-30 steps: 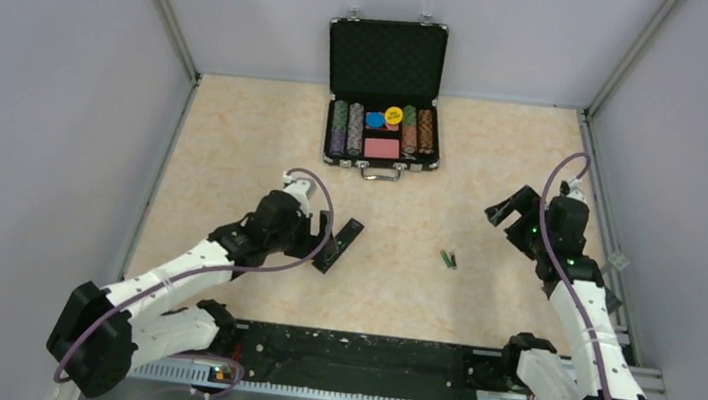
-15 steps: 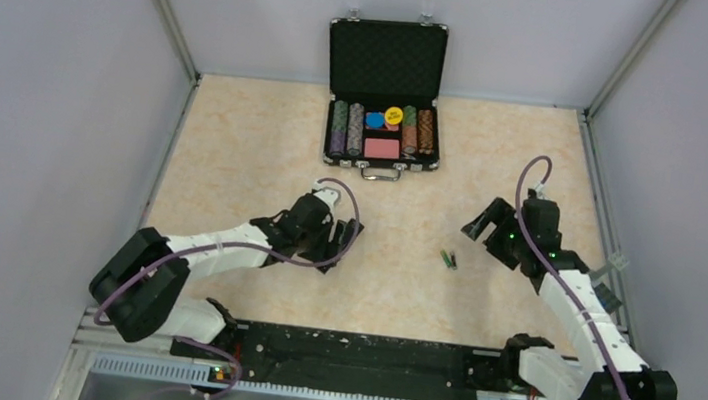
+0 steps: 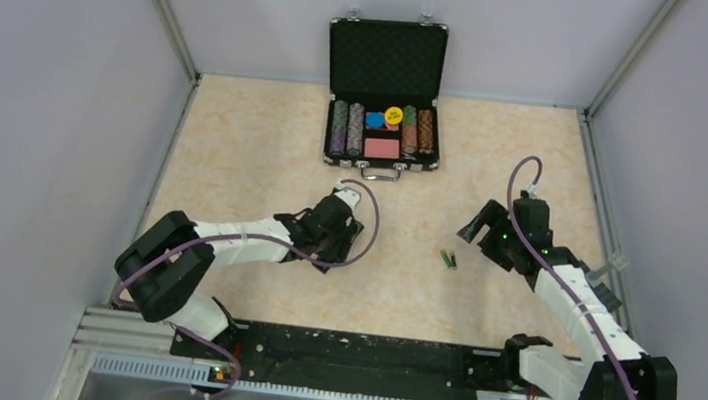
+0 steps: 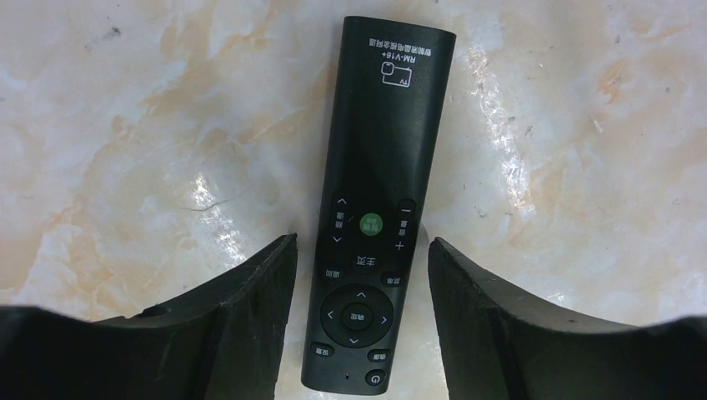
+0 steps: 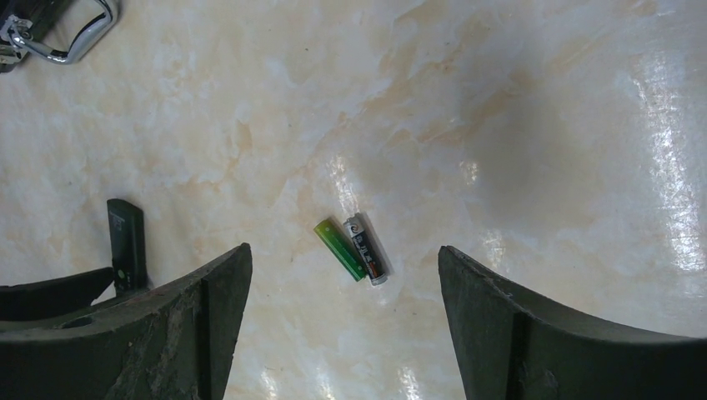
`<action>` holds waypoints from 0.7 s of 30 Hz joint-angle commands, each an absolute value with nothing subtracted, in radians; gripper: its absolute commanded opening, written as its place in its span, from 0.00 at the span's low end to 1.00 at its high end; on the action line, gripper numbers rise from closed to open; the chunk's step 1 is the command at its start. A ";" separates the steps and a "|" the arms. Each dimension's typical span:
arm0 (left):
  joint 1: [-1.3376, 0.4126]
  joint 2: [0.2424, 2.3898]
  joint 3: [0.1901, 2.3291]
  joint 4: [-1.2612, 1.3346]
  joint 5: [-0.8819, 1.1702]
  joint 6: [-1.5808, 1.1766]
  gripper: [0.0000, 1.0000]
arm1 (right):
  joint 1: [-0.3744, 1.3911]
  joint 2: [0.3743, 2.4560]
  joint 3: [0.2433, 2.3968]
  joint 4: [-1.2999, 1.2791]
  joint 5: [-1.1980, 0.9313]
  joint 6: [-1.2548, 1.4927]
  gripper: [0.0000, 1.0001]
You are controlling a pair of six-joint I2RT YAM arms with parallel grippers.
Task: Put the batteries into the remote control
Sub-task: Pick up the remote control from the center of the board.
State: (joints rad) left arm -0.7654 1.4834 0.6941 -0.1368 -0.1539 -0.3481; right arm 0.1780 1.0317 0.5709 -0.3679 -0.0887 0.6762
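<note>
Left gripper (image 4: 360, 243) low, jaws apart; right gripper (image 5: 343, 250) hovering, jaws wide.

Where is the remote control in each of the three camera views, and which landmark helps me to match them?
Top external: remote control left of centre, partly under the left gripper.
Left wrist: remote control in the middle, buttons up, between open jaws.
Right wrist: one end of the remote control near the left edge.
Landmark: the batteries, right of it in the top and right wrist views.
</note>
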 commanded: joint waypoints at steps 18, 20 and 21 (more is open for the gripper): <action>-0.804 1.483 0.850 -0.277 -0.061 -0.413 0.08 | 0.317 1.073 0.664 -0.348 -0.122 0.700 0.81; -0.799 1.431 0.857 -0.268 0.011 -0.415 0.07 | 0.333 1.068 0.664 -0.299 -0.176 0.712 0.81; -0.796 1.399 0.859 -0.264 0.047 -0.418 0.07 | 0.342 1.063 0.663 -0.277 -0.205 0.717 0.81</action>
